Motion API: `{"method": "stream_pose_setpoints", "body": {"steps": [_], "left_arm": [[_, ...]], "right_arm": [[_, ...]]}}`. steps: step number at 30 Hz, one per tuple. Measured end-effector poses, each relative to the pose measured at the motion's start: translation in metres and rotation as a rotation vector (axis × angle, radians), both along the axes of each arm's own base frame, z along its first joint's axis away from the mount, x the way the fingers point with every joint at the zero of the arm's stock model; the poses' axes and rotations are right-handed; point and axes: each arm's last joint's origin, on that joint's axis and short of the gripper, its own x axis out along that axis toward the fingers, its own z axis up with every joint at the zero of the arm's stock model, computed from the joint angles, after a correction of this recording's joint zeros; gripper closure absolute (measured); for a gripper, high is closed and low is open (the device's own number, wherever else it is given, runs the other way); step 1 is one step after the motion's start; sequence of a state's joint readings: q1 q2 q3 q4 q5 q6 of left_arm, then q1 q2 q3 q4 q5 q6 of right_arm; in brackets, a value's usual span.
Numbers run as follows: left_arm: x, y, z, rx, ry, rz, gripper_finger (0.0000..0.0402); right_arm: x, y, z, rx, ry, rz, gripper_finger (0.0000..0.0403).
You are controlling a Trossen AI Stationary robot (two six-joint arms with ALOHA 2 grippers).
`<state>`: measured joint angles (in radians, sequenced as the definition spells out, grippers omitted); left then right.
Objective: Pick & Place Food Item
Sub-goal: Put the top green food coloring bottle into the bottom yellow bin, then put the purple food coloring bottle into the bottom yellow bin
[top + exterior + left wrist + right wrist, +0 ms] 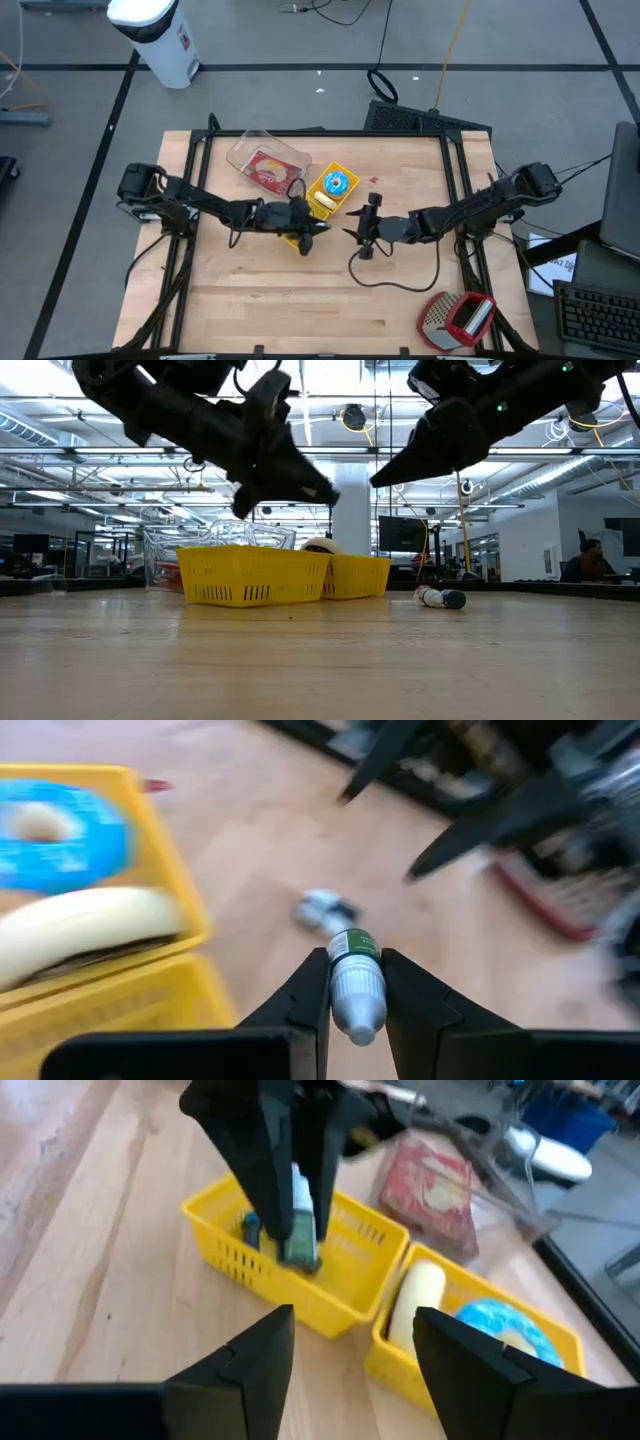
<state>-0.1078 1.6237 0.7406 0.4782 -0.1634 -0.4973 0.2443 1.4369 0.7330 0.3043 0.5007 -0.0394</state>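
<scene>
The left gripper [355, 982] has its jaws clamped on a small white bottle with a green band and cap [355, 985], held above the nearer yellow slatted plastic basket [290, 1275] on the pale wooden bench [300, 300]. The bottle lies lengthwise between the two dark jaws, its long axis running along them, with the green-banded end sticking out past the tips and pointing forward and somewhat downward. In the right wrist view that end hangs just over the basket's interior. The right gripper [355, 1345] hovers facing the left one, its jaws standing apart with nothing between them, well back from the bottle. Beside the first basket, touching it, a second yellow basket [175, 885] holds a pale bun [85, 925] and a blue-iced ring doughnut [60, 830]. A clear plastic tray with a red packet [268, 165] lies beyond the baskets, and a small white-and-dark object [440, 597] rests on the bench below the right jaws.
</scene>
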Motion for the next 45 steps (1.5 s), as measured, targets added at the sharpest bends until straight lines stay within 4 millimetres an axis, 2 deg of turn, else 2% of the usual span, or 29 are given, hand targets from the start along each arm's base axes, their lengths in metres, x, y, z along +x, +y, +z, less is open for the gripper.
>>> {"method": "stream_pose_setpoints", "body": {"steps": [8, 12, 18, 21, 28, 33, 39, 45], "left_arm": [[-0.023, -0.029, -0.017, 0.220, 0.103, 0.205, 0.0338], [-0.034, -0.033, -0.028, 0.277, 0.132, 0.261, 0.0338], [-0.045, -0.029, -0.041, 0.252, 0.165, 0.280, 0.0336], [-0.048, -0.027, -0.045, 0.239, 0.172, 0.293, 0.0307], [-0.049, -0.021, -0.048, 0.217, 0.187, 0.325, 0.0198], [-0.049, -0.017, -0.047, 0.212, 0.186, 0.340, 0.0144], [-0.048, -0.014, -0.047, 0.200, 0.184, 0.357, 0.0113], [-0.048, -0.014, -0.048, 0.185, 0.181, 0.357, 0.0110]], "right_arm": [[-0.010, -0.002, 0.005, 0.044, 0.040, -0.029, 0.0219], [-0.013, -0.003, 0.001, 0.060, 0.083, -0.043, 0.0226], [-0.022, -0.003, -0.013, 0.181, 0.223, -0.065, 0.0222], [-0.029, -0.004, -0.024, 0.235, 0.273, -0.053, 0.0212], [-0.047, -0.007, -0.050, 0.379, 0.318, -0.120, 0.0165], [-0.051, -0.006, -0.059, 0.419, 0.243, -0.137, 0.0136], [-0.049, -0.007, -0.075, 0.401, 0.239, -0.169, 0.0133], [-0.050, -0.007, -0.084, 0.375, 0.294, -0.177, 0.0147]]}}
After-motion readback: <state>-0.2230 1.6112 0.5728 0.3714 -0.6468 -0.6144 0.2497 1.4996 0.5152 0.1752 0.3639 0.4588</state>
